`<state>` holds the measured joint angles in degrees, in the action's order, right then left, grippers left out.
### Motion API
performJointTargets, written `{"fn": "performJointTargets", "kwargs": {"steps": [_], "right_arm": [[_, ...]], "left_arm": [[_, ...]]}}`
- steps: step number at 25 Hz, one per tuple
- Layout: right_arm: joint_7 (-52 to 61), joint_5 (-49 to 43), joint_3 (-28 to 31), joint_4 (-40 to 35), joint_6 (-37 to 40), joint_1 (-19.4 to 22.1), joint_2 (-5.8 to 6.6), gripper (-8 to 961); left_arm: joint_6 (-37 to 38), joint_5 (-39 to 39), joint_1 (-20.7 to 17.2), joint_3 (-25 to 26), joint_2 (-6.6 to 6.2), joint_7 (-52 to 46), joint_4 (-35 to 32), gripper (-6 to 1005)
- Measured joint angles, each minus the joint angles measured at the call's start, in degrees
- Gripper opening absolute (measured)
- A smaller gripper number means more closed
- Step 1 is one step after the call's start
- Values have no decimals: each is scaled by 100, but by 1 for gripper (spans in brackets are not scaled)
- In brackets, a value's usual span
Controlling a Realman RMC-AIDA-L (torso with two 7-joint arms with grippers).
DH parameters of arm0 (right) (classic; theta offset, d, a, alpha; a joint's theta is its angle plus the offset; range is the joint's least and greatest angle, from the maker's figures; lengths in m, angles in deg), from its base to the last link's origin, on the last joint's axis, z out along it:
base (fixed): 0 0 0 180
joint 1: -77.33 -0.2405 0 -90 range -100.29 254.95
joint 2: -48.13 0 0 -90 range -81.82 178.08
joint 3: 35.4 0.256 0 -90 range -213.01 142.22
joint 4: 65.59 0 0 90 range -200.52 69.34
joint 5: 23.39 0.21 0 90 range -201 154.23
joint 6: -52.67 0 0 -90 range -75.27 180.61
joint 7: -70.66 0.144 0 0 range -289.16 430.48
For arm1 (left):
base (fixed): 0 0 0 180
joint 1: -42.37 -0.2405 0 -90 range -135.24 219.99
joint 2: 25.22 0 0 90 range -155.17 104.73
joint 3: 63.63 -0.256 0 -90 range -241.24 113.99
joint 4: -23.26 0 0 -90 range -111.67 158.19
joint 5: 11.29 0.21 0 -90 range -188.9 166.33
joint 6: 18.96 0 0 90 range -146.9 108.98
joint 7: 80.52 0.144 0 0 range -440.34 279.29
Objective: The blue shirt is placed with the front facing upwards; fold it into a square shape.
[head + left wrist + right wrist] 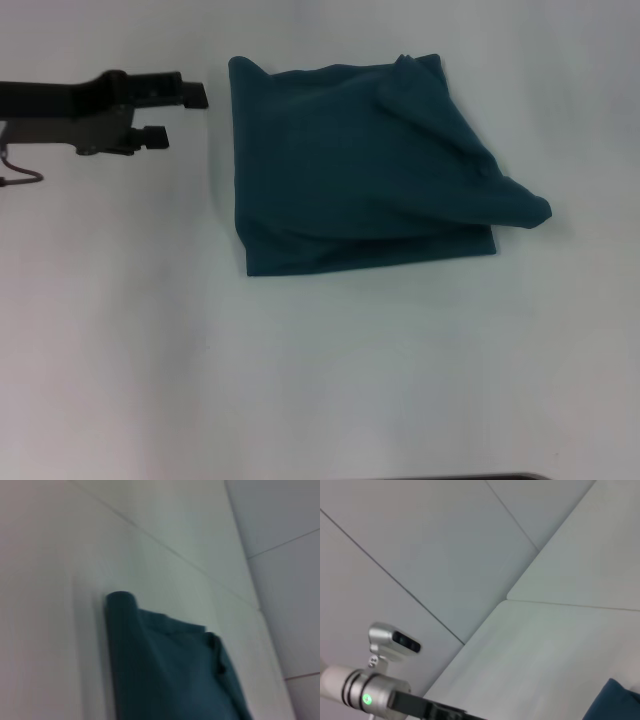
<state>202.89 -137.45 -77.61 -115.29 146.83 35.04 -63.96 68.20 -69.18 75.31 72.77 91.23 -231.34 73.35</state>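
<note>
Head view: one dark teal-blue cotton shirt (pixel 365 165) is seen lying folded into a rough square on the white tabletop (pixel 320 370). No lettering is shown on its upper face. One loose flap is draped across the upper layer, with its tip hanging out past the square's right edge near the front corner. A second layer is seen peeking out beneath along the front edge.

One gripper is counted in this view: the left gripper (pixel 172 117), a black two-fingered tool held out level over the tabletop. Its jaws are released, with a clear gap between the two fingers, and nothing is held in them. The shirt lies just beyond the jaws' tips, apart from them and untouched.

In the left wrist view, one corner and rolled edge of the shirt (pixel 165 670) are shown ahead of the jaws.

The right gripper is not seen in any view; in the right wrist view, only a small corner of the shirt (pixel 615 702) is caught.
</note>
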Motion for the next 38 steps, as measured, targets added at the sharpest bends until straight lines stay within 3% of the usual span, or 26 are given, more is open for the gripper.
{"fn": "performJointTargets", "kwargs": {"steps": [6, 12, 23, 35, 38], "right_arm": [[57, 7, 422, -32, 298, 33, 81, 828], [63, 6, 535, -88, 382, 60, 102, 825], [73, 7, 596, -88, 449, 79, 136, 820], [75, 7, 769, -84, 588, 86, 144, 814], [74, 7, 790, -84, 597, 92, 144, 812]], "left_arm": [[-612, 314, 268, -384, 36, -2, -547, 952], [-864, 613, 497, -548, 190, -26, -798, 953], [-1201, 619, 684, -908, 261, -54, -1075, 952], [-1789, 773, 1205, -1586, 477, -181, -1468, 949], [-1812, 794, 1205, -1600, 507, -191, -1390, 871]]}}
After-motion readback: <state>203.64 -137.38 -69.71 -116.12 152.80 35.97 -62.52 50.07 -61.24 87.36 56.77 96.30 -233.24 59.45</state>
